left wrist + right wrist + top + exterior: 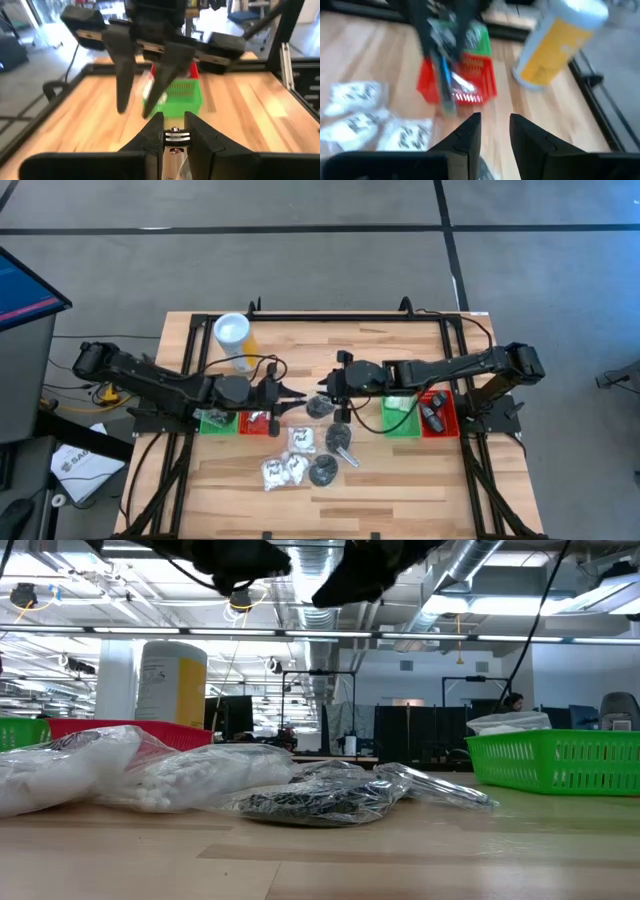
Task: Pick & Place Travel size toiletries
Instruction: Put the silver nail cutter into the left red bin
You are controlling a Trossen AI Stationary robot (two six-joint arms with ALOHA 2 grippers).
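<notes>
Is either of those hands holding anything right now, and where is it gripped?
The left hand pinches a small silvery tube, seemingly near one end; the right hand holds nothing.

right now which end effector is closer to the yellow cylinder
Left. The left end effector sits just in front and right of the yellow cylinder; the right end effector is farther off toward the table's middle.

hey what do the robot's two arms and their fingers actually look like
Both arms are dark, nearly black, built of jointed segments with black cables trailing along them. The left gripper and the right gripper each end in two long, tapered black fingers with flat inner faces. The left gripper shows a small silvery bolt head at its finger base. No markings show.
</notes>
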